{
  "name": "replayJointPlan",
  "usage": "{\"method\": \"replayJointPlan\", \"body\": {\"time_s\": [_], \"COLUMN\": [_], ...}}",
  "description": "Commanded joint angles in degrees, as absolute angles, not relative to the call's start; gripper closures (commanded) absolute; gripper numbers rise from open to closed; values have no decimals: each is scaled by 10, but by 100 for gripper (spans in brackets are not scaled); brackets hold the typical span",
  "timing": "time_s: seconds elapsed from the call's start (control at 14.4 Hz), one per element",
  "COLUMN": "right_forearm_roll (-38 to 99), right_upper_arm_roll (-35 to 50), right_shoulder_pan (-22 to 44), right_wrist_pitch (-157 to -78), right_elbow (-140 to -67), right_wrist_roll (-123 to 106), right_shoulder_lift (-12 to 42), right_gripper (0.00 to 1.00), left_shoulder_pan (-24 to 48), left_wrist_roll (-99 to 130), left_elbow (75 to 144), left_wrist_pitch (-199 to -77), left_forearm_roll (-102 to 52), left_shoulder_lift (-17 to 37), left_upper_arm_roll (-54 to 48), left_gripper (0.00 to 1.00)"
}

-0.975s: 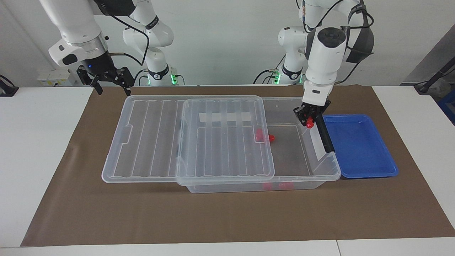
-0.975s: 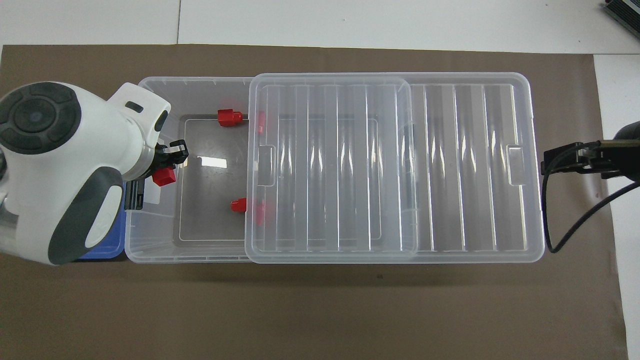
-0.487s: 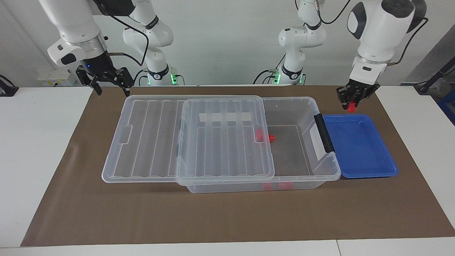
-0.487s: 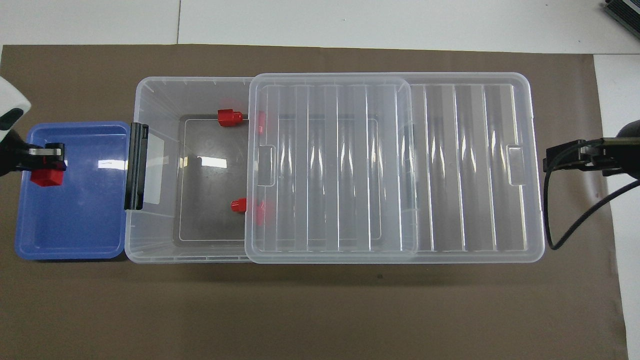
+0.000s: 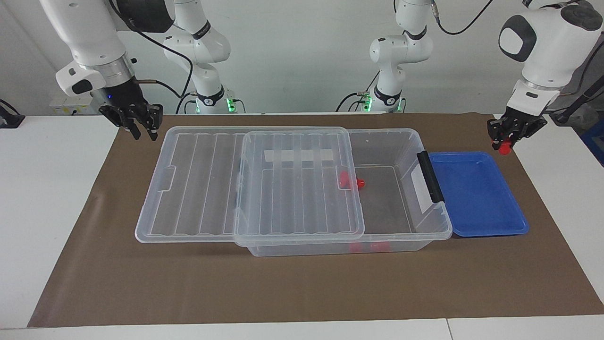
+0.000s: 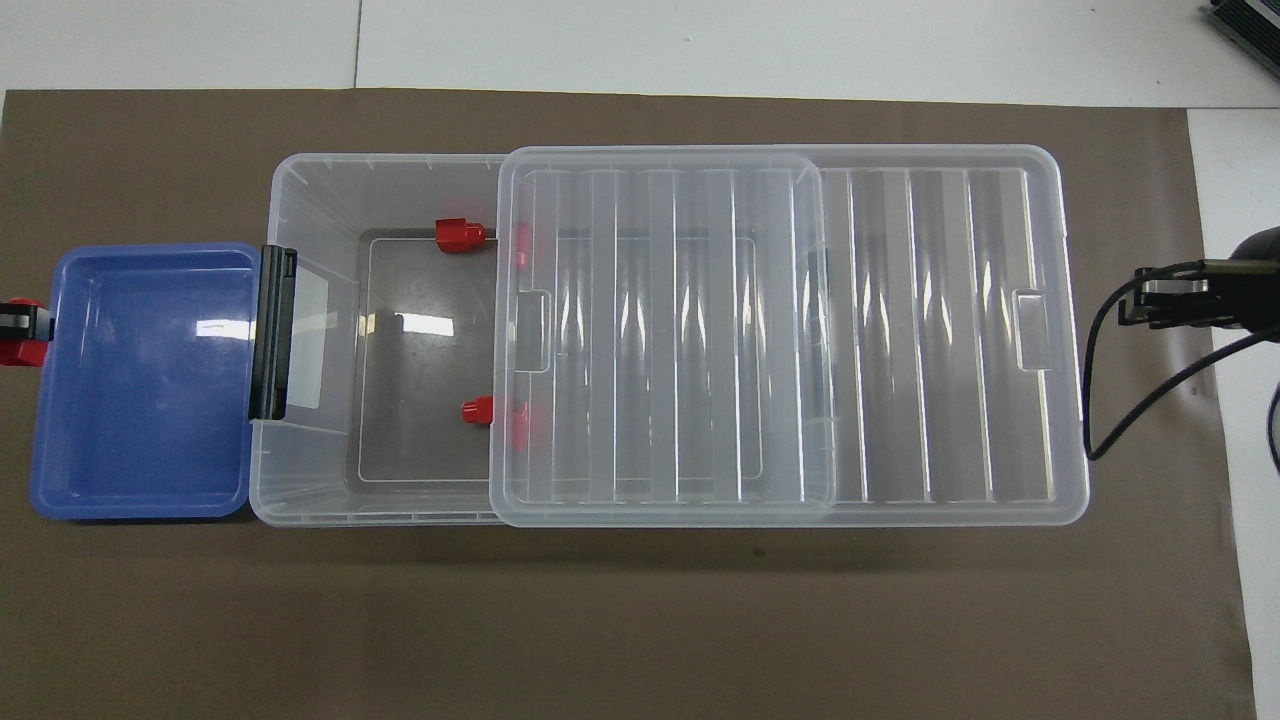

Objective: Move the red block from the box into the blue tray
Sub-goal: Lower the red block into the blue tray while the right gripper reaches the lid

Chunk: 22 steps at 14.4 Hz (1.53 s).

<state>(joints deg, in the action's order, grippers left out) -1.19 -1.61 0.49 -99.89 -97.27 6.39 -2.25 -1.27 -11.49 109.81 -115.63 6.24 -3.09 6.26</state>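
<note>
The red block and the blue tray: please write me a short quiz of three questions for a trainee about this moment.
1. True or false: the red block already lies in the blue tray.
2. Which gripper holds the red block?
A. the left gripper
B. the right gripper
C. neither
3. Fill in: apart from the held block, ___ other red pieces show uncovered in the open end of the box, beside the edge of the slid lid.

Key
1. False. It hangs in the left gripper, past the tray's outer end, over the brown mat.
2. A. The right gripper waits over the mat near the lid's outer end.
3. Two.
</note>
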Motion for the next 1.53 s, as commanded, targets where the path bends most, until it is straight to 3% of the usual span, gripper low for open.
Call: {"method": "replayJointPlan", "body": {"time_s": [0.0,0.35,0.63,0.97,1.46], "right_forearm_roll": [-13,-13,-13,-6,-3], "right_upper_arm_roll": [-16,-16,-16,-15,-10], "right_shoulder_pan": [-13,-28,-41,-42,-32], "right_wrist_pitch": [-1067,-1142,-1190,-1241,-1230], "right_elbow": [-1029,-1051,-1050,-1043,-1043], "right_wrist_roll": [55,62,60,58,54], "right_shoulder_lift": [-33,10,51,86,87], "right_gripper": [100,100,100,100,100], "left_shoulder_pan": [-13,-24,-25,-18,-16], "left_wrist_roll": [-127,-127,-158,-233,-268], "left_elbow": [1185,1268,1271,1275,1295], "left_wrist_pitch": [-1278,-1409,-1426,-1437,-1518], "left_forearm_roll": [52,52,34,-112,-112], "left_shoulder_lift": [-26,4,27,60,101], "left_upper_arm_roll": [65,66,91,99,99], "left_gripper": [90,90,90,90,89]}}
